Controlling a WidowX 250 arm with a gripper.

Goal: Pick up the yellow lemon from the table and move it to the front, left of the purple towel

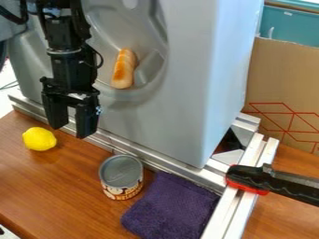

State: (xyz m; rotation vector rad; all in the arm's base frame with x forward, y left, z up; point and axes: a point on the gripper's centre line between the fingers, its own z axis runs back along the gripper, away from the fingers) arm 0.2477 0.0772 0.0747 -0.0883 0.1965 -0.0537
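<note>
Your gripper (72, 129) hangs in the upper left of the frame, pointing down in front of the grey molded unit (183, 88). Its two fingers are spread, with an open gap between them. The item nearest to it is the yellow lemon (40, 139), which lies on the wooden table (59, 186) at the left edge of the frame, below and slightly left of the fingers, apart from them. The can (121, 178) stands upright below center, with an illustrated label around its side. Directly to its right, you see the folded purple cloth (173, 205) at the bottom of the frame. The bread roll (124, 69) sits in the unit's rounded recess, above and to the right of the gripper. A metal rail (165, 163) runs diagonally along the unit's base. At lower right, a black-and-red clamp (249, 179) rests across a second rail (235, 207); a cardboard panel (283, 88) stands behind, at the right edge.
</note>
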